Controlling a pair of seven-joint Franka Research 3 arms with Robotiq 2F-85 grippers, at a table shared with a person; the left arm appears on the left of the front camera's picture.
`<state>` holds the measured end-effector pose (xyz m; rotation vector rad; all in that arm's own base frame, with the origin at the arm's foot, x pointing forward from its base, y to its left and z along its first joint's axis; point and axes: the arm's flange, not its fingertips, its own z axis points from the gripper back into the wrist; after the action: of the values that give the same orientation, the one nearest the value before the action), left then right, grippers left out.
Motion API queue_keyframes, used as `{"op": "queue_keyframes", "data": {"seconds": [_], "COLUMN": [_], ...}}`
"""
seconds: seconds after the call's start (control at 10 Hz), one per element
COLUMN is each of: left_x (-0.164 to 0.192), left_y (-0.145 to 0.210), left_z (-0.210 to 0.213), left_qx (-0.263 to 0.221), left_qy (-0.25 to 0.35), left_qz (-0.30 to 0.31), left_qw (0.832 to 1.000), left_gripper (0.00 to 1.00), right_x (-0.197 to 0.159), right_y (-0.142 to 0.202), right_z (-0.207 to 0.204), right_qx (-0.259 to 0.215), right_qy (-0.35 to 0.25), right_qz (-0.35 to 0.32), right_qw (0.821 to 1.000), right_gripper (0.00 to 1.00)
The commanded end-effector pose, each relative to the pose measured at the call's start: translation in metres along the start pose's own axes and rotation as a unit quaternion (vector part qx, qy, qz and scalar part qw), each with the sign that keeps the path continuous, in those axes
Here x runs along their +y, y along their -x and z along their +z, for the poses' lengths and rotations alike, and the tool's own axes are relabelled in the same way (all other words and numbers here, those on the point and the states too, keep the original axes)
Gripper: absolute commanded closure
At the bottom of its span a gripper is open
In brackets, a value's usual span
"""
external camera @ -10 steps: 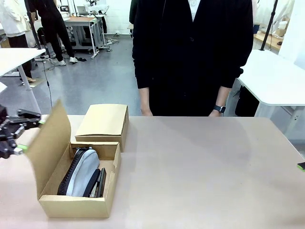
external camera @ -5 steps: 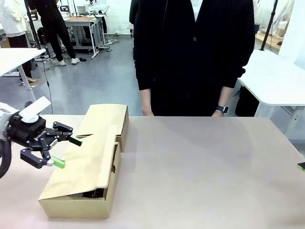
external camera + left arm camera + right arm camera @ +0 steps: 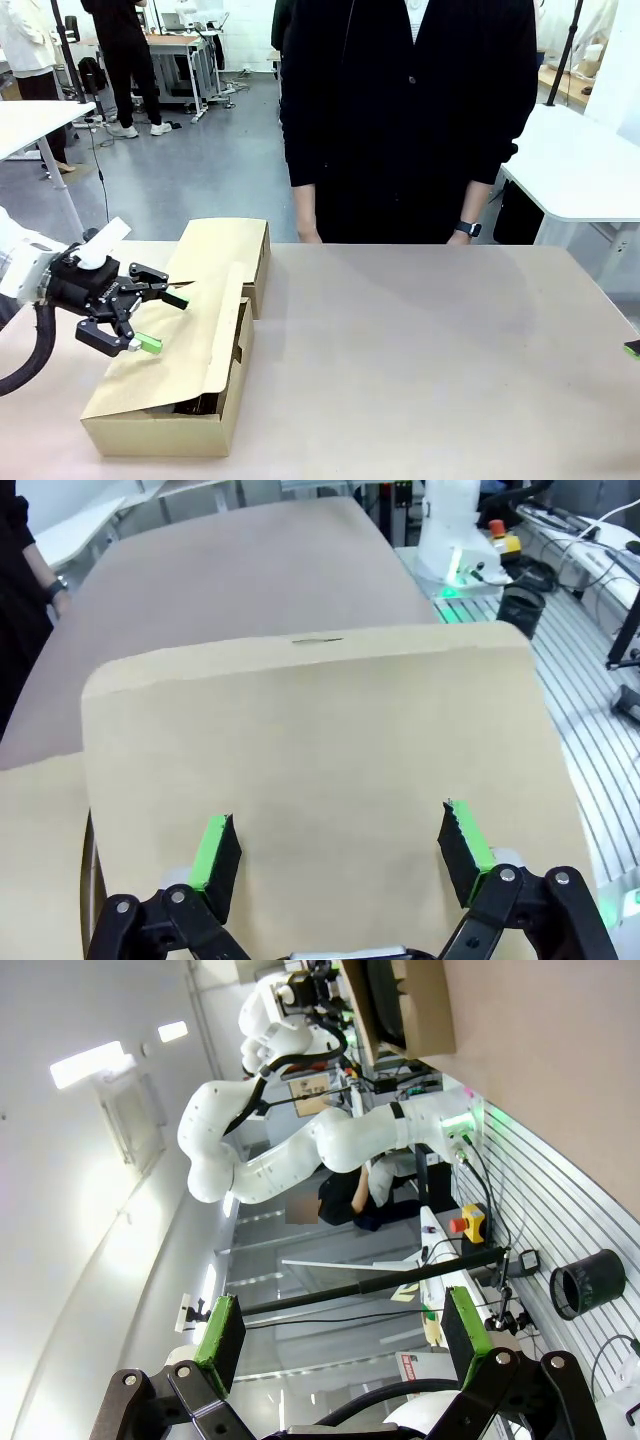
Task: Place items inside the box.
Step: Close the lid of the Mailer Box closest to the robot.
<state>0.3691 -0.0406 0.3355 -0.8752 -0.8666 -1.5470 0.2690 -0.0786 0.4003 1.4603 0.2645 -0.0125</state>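
Observation:
Two brown cardboard boxes lie at the table's left, the far one closed. The near box's flap lid (image 3: 190, 340) slopes down over the opening, and only a dark sliver of the items (image 3: 195, 405) shows under its front edge. My left gripper (image 3: 160, 320) is open and hovers just left of that lid, fingertips over it. In the left wrist view the gripper (image 3: 340, 855) spreads wide above the flat lid (image 3: 320, 740), holding nothing. My right gripper (image 3: 340, 1335) is open and empty, off the table's right side.
A person in black stands at the far edge with both hands (image 3: 455, 232) down by the table. Bare tabletop (image 3: 430, 350) stretches across the middle and right. The right wrist view looks sideways at the left arm (image 3: 290, 1150) and the box end (image 3: 400, 1005).
The near flap stood upright a second ago with the items exposed; it now lies down over the box. My left gripper has moved right from the table's left edge onto the lid.

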Motion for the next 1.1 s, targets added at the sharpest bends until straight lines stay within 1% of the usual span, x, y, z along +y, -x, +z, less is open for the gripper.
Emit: {"op": "queue_keyframes", "data": {"seconds": [0.0,0.1,0.4,0.6,0.7,0.9,1.0], "left_x": [-0.109,-0.109,-0.109,-0.109,-0.107,-0.104,-0.099], "left_y": [0.003,0.006,0.006,-0.001,-0.01,-0.031,-0.037], "left_z": [-0.052,-0.055,-0.052,-0.044,-0.031,0.009,0.036], "left_qx": [0.013,0.027,0.026,0.012,-0.005,-0.019,-0.029], "left_qy": [-0.021,-0.014,-0.016,-0.023,-0.032,-0.04,-0.001], "left_qz": [-0.005,-0.004,-0.003,-0.001,0.005,0.062,0.135], "left_qw": [1.0,1.0,1.0,1.0,0.999,0.997,0.99], "left_gripper": [0.0,0.0,0.0,0.0,0.0,0.0,0.0], "right_x": [0.005,0.005,0.005,0.005,0.005,0.005,0.005], "right_y": [0.001,0.001,0.001,0.001,0.001,0.001,0.001], "right_z": [0.0,0.0,0.0,0.0,0.0,0.0,0.0], "right_qx": [-0.002,-0.002,-0.002,-0.002,-0.002,-0.002,-0.002], "right_qy": [-0.005,-0.005,-0.005,-0.005,-0.005,-0.005,-0.005], "right_qz": [0.001,0.001,0.001,0.001,0.001,0.001,0.001], "right_qw": [1.0,1.0,1.0,1.0,1.0,1.0,1.0], "right_gripper": [0.0,0.0,0.0,0.0,0.0,0.0,0.0]}}
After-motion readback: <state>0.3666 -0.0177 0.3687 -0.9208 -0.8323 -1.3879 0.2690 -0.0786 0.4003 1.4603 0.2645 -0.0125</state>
